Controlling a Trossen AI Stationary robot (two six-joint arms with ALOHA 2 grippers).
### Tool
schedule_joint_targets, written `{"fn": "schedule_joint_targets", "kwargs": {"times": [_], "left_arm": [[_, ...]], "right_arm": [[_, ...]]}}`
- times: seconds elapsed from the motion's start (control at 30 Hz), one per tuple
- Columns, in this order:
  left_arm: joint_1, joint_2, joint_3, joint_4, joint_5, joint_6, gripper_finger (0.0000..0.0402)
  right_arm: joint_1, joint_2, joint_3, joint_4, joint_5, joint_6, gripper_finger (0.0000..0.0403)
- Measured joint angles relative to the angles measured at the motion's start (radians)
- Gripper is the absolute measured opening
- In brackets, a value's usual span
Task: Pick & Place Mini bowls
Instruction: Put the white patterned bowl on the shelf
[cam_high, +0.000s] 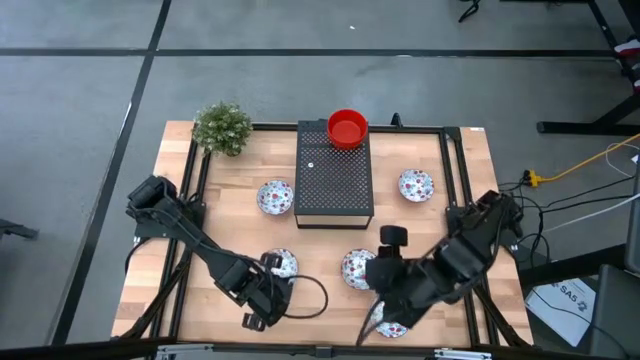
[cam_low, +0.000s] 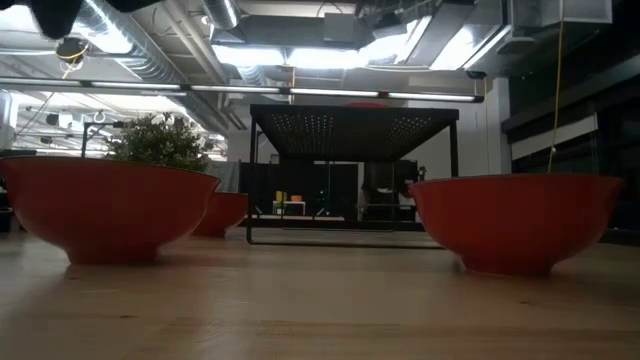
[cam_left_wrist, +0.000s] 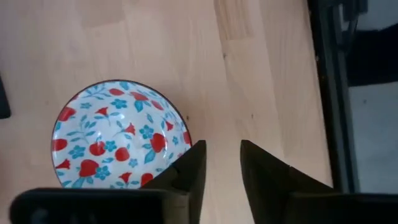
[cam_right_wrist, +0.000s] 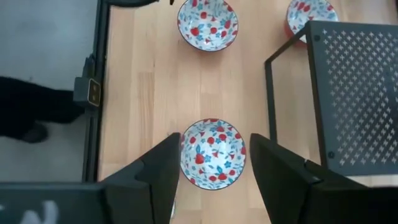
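Several white floral mini bowls sit upright on the wooden table, and one plain red bowl (cam_high: 347, 128) sits on the far end of the black box (cam_high: 335, 178). My left gripper (cam_high: 268, 298) is open near the table's near edge, beside a floral bowl (cam_high: 280, 264). In the left wrist view its fingers (cam_left_wrist: 193, 168) stand above that bowl's (cam_left_wrist: 118, 134) rim, over bare wood. My right gripper (cam_right_wrist: 214, 138) is part open, one finger on each side of another floral bowl (cam_right_wrist: 212, 155) (cam_high: 358, 268), clear of its rim. My left gripper has its fingertips well above the floral bowl's rim (cam_left_wrist: 185, 132), coming from above. It does not touch. The bowl rests flat on the table.
More floral bowls stand left (cam_high: 275, 196) and right (cam_high: 415, 184) of the box; one (cam_high: 392, 328) is half hidden under my right arm. A green plant (cam_high: 222, 127) is at the far left corner. A black frame (cam_high: 445, 160) rims the table. The low view shows bowls' red outer walls (cam_low: 105, 205) (cam_low: 515, 220).
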Motion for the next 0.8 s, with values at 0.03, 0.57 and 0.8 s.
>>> {"fn": "schedule_joint_targets", "kwargs": {"times": [0.03, 0.57, 0.8], "left_arm": [[-0.001, 0.007, 0.0, -0.001, -0.002, 0.003, 0.0101], [0.003, 0.112, 0.0, -0.031, -0.052, 0.021, 0.0169], [0.01, 0.159, 0.0, -0.04, -0.102, 0.02, 0.016]], "right_arm": [[0.011, 0.0, -0.007, 0.001, 0.012, 0.02, 0.0191], [0.088, 0.0, -0.243, 0.138, 0.039, 0.272, 0.0191], [0.087, 0.001, -0.29, 0.19, 0.039, 0.312, 0.0191]]}}
